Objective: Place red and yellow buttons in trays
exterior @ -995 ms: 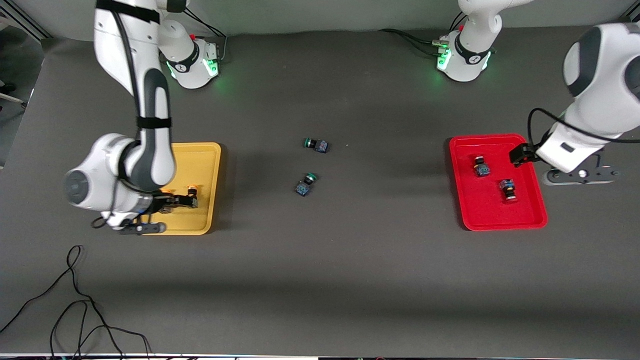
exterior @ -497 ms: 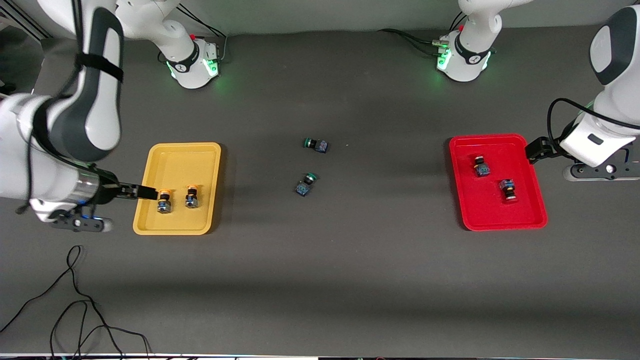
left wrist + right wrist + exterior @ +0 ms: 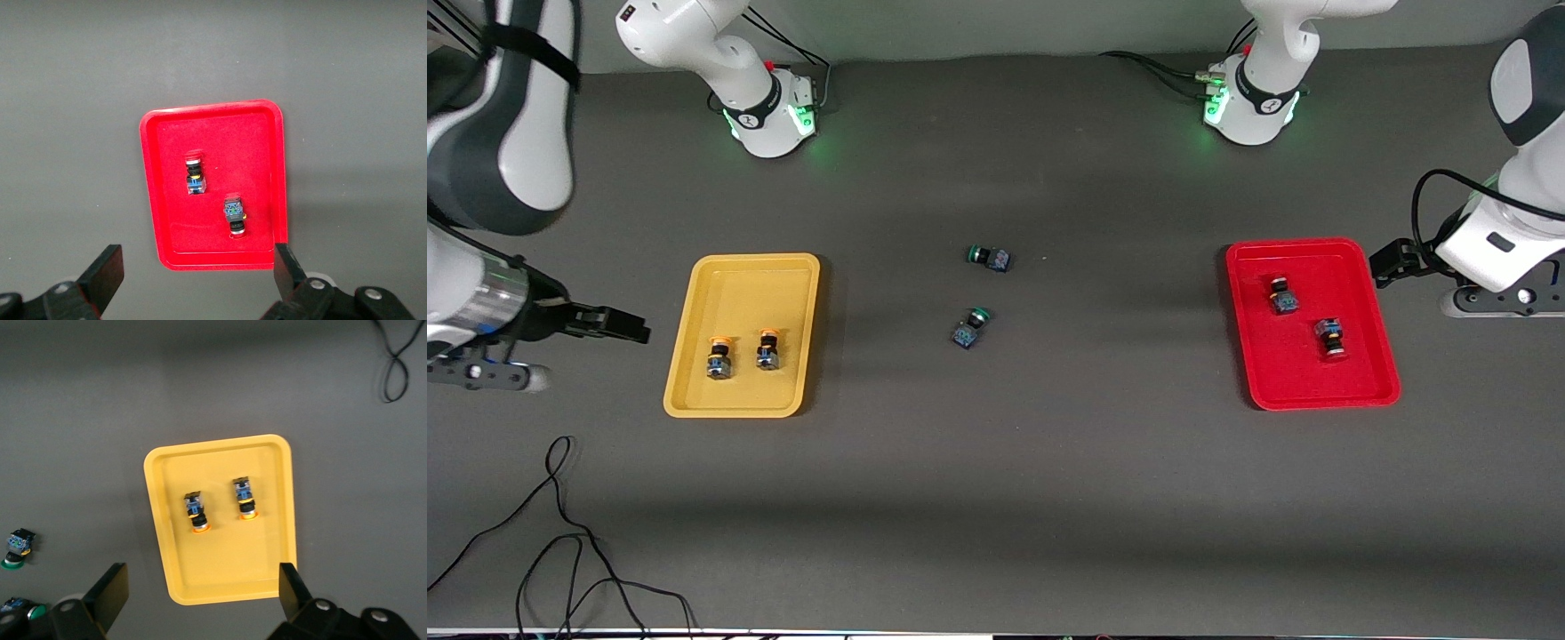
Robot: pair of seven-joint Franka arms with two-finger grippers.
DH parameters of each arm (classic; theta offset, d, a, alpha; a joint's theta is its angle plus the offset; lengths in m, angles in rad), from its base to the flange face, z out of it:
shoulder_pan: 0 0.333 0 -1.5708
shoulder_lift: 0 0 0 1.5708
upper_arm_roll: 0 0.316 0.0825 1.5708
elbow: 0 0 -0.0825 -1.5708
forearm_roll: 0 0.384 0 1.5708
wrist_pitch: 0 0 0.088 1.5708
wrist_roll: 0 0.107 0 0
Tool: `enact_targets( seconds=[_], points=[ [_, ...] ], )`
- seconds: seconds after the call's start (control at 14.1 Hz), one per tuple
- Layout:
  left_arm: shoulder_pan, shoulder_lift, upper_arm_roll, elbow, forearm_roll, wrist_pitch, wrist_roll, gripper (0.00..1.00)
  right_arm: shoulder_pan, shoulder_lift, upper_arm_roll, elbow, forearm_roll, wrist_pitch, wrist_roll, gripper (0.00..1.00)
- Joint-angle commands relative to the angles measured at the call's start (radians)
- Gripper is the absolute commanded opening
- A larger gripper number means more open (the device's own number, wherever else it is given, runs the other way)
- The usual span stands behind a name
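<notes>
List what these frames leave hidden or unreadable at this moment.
- Left gripper: front view shows only a dark tip off the red tray; its own wrist view crops the open fingers at the base.
- Right gripper: beside the yellow tray, arm cut by the frame edge.
- Markings on the red buttons and yellow buttons: too small.

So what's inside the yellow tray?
Two buttons with orange-yellow caps lie side by side in the yellow tray. Nothing covers them, and both claws are away from the tray.
</notes>
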Motion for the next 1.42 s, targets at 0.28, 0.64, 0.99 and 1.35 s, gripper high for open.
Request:
enact_targets(
  seconds=[0.28, 0.64, 0.99, 1.35],
  points=[
    [0.103, -0.02, -0.086, 0.007, -0.011, -0.022, 0.006, 1.0, -0.513, -0.188, 0.56, -0.074, -0.158, 0.025, 0.049, 1.0],
    [0.094, -0.038, -0.091, 0.013, -0.011, -0.028, 0.002, 0.99, -0.675, -0.246, 0.719, -0.137, -0.184, 0.027, 0.069, 1.0],
    [0.095, -0.087, -0.091, 0.003, -0.013, -0.024, 0.002, 1.0, -0.672, -0.253, 0.724, -0.134, -0.221, -0.027, 0.057, 1.0],
    [0.094, -0.084, -0.089, 0.009, -0.013, -0.022, -0.001, 1.0, -0.67, -0.259, 0.725, -0.129, -0.238, -0.044, 0.055, 1.0]
  ],
)
